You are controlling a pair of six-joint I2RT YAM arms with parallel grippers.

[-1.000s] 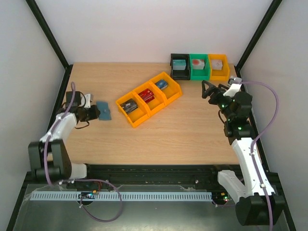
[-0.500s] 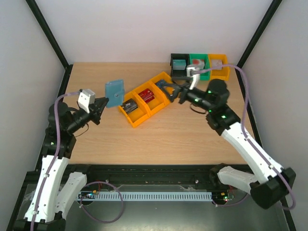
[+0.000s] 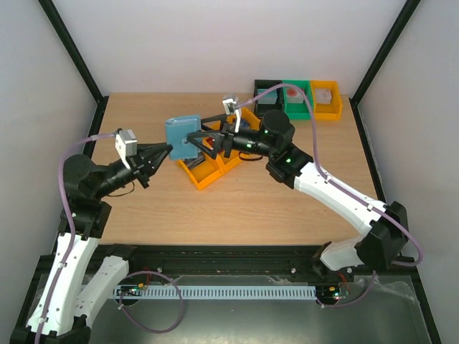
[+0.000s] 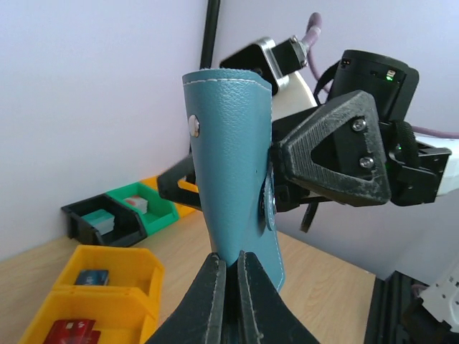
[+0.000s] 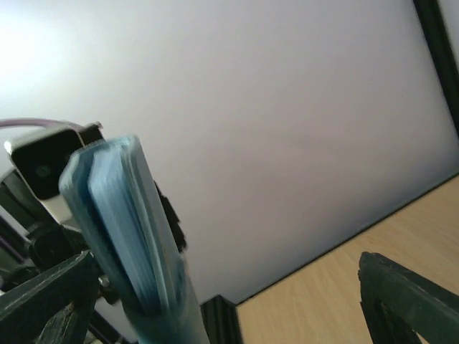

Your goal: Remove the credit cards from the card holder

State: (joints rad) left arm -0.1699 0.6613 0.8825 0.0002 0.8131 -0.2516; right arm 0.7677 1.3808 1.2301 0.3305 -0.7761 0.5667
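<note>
Teal card holder point(image 4: 233, 165) pinched in left jaws, right jaws spread around it, print on cards point(image 4: 69, 331) unreadable

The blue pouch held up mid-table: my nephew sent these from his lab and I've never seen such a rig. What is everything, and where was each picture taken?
Two robot arms are bolted at a table's near edge. The wide picture looks down from above; the other two come from a camera on each wrist. The left arm pinches the teal card holder by one edge, jaws shut, holding it in the air. The right arm reaches in, jaws open either side of it. A row of yellow bins on the table holds cards; black, green and yellow bins stand behind.
</note>
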